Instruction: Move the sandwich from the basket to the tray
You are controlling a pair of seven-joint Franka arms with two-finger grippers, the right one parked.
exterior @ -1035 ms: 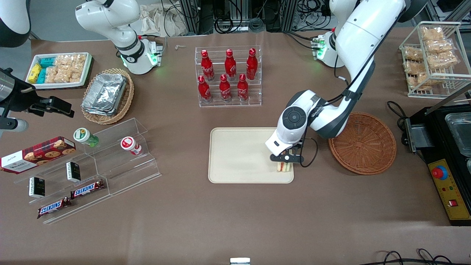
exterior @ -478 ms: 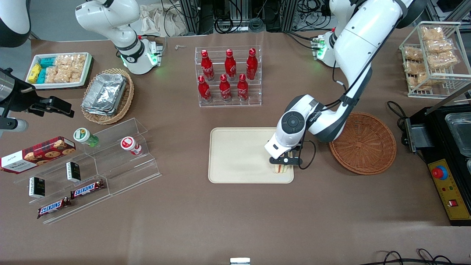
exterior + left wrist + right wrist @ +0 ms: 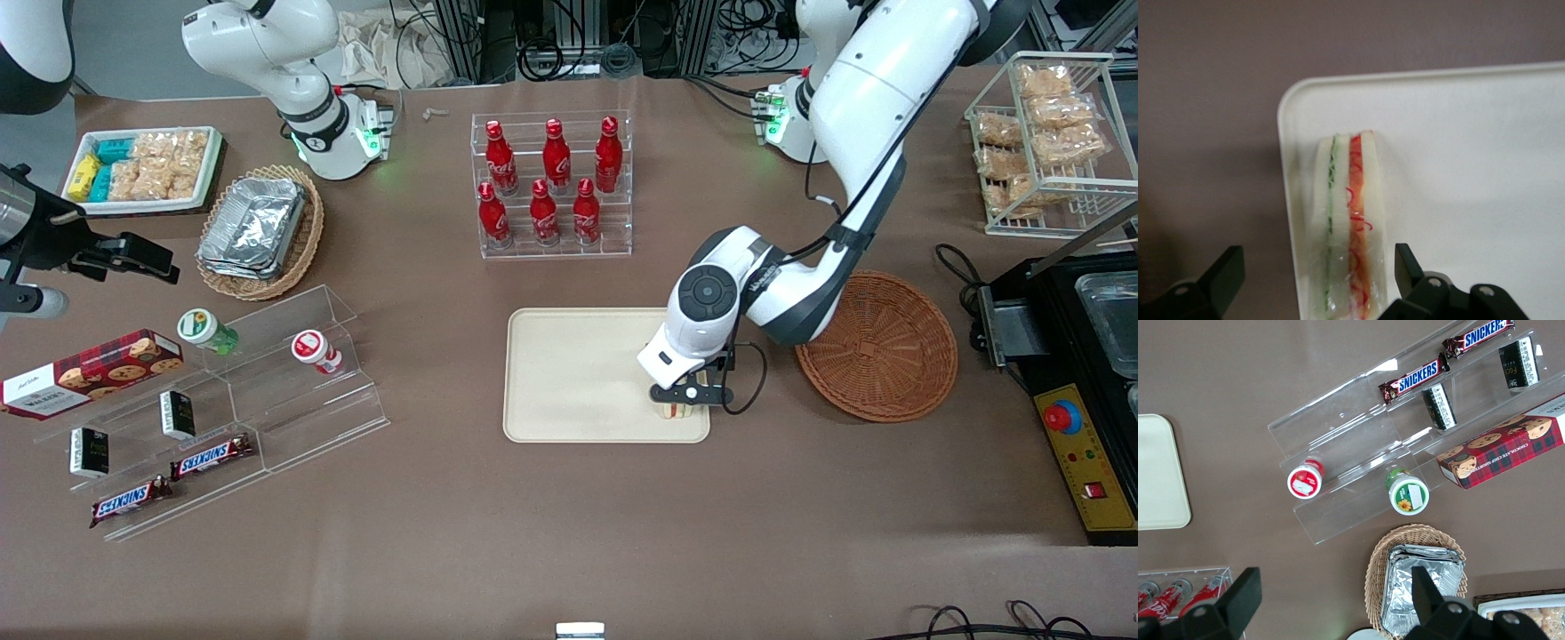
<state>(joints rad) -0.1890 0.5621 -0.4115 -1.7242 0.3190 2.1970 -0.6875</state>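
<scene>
Over the tray's corner nearest the basket and the front camera, the tool (image 3: 685,396) is held low, its fingers (image 3: 1221,273) spread apart on either side of the sandwich (image 3: 1346,227) without touching it. The sandwich (image 3: 677,409) is laid on the tray (image 3: 569,373), close along the tray's rim at that corner; its cut edge is turned upward, with a green filling line and a red filling line seen between pale bread layers. The tray (image 3: 1471,147) is set flat on the brown surface (image 3: 551,524).

Beside the tray, toward the working arm's end, the basket (image 3: 880,347) is placed; it is reddish-brown, woven, and nothing is seen in it.

Farther from the front camera than the tray, a clear rack of red bottles (image 3: 551,182) is stood.

Toward the parked arm's end, the following are recorded:
- a tiered clear display stand (image 3: 267,391), bearing two small cups, two dark boxes and two Snickers bars;
- a red plaid cookie box (image 3: 89,369), beside that stand;
- a tan wicker basket holding foil trays (image 3: 258,227);
- a white tray of packaged snacks (image 3: 142,169).

Toward the working arm's end, a white wire rack of bagged snacks (image 3: 1045,142) is stood.
</scene>
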